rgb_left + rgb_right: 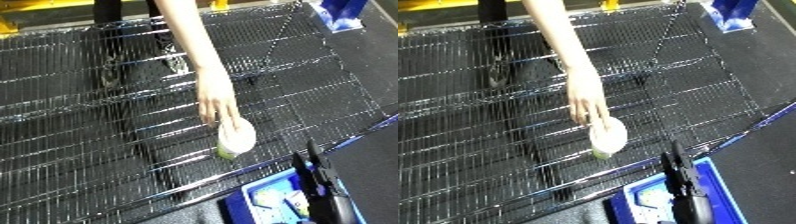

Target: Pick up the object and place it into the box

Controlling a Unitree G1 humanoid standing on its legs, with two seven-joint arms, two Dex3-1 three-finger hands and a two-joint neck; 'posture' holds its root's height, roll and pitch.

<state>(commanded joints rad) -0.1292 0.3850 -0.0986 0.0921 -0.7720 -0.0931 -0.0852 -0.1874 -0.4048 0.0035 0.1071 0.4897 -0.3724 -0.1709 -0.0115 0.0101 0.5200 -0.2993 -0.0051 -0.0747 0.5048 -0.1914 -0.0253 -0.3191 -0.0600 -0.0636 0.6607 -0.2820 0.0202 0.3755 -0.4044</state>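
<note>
Object: pale round container [236, 137] with a greenish lower end, lying on the wire-mesh bench [80, 130], near its front edge and towards the right.
Person: a bare arm reaches down from the top of the view, and its hand [215, 102] rests on the upper rim of the object, fingertips touching it. Feet in light greyish shoes [176, 62] show through the mesh further back.
Bench: a shiny metal grid that fills most of the view and slopes across it; the dark floor shows beneath and to the right of it.
Bin: a blue bin [713, 187] sits below the front edge of the bench at lower right, with pale items inside that cannot be made out. It lies near the object but apart from it, on the other side of the bench edge.
Right hand: the robot's black right hand [317, 182] rises from the bottom edge at lower right, over the bin. Its fingers point straight up towards the bench edge, uncurled and holding nothing. It is just beside the object's lower right, not touching it.
Left hand: does not show in either eye view.
Background: another blue thing [342, 15] stands at the top right corner, and a yellow strip [44, 6] runs along the top left.
</note>
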